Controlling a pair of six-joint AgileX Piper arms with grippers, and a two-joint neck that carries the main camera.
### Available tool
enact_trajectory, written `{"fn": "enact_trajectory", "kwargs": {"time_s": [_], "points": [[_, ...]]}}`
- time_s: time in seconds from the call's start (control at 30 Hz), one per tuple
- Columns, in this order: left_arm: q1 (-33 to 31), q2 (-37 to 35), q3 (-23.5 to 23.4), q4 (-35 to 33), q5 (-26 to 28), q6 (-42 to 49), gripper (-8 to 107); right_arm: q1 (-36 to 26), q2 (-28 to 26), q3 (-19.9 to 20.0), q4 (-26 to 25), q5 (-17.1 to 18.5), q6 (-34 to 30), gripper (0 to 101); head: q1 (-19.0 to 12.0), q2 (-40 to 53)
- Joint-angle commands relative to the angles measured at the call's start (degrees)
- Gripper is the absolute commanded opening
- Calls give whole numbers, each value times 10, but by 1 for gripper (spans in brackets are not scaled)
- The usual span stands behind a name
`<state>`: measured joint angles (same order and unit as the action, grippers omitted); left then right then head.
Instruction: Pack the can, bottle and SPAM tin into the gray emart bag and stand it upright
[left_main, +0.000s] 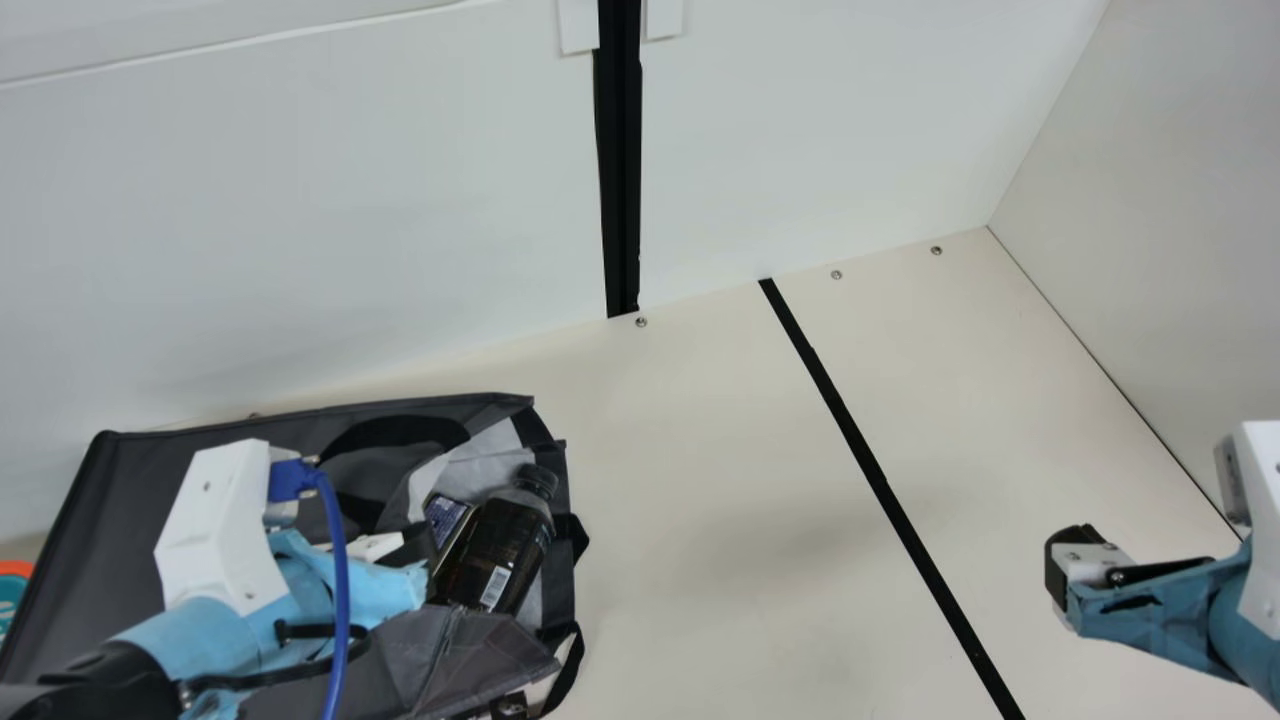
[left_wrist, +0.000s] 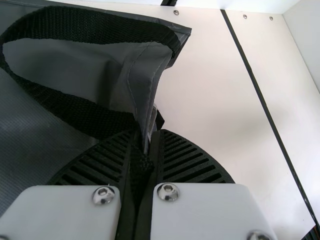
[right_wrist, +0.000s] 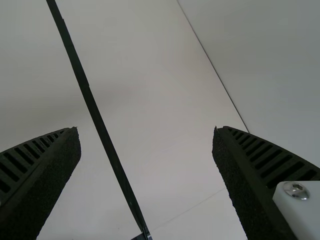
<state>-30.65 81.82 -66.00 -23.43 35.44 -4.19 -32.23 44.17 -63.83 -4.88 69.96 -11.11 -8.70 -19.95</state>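
Left jaws clench the gray emart bag (left_main: 120, 500); right jaws gape, well apart from it. One-sided lifting could tip it, spilling the bottle (left_main: 500, 555).

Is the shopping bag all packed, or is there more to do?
The bottle and what looks like the SPAM tin already lie in the bag's open mouth; I can't tell about the can. The left end effector is pinching the bag's edge. The bag lies down, so standing it upright is left.

Bottle (left_main: 508, 540) glossy plastic; bag (left_main: 120, 520) matt; strap (left_wrist: 100, 24) woven
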Motion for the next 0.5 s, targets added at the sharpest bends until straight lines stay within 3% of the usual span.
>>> {"fn": "enact_trajectory", "kwargs": {"time_s": [0.0, 0.47], "points": [[0, 0, 0, 0, 0, 0, -8, -3, 1, -3, -2, -1, 3, 95, -13, 0], [0, 0, 0, 0, 0, 0, -8, -22, 2, -18, 17, -1, 20, 95, -13, 0]]}}
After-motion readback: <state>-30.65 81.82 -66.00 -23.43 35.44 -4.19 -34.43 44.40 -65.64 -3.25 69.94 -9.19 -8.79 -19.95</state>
